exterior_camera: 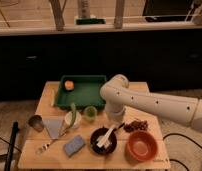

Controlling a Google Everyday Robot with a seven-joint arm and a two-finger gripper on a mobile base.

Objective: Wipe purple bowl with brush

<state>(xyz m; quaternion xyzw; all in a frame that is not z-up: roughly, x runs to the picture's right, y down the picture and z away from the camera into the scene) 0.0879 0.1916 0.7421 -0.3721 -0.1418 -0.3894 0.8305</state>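
The purple bowl, very dark and round, sits near the table's front edge, left of the orange-red bowl. The pale cream brush lies slanted inside it, head down-left and handle rising up-right. My gripper hangs from the white arm just above the bowl's upper right rim, at the top end of the brush handle. The arm's wrist covers most of it.
An orange-red bowl stands to the right. A blue-grey sponge, a metal fork, a grey cloth, a metal cup and a pale green cup lie left. A green tray holding an orange sits behind.
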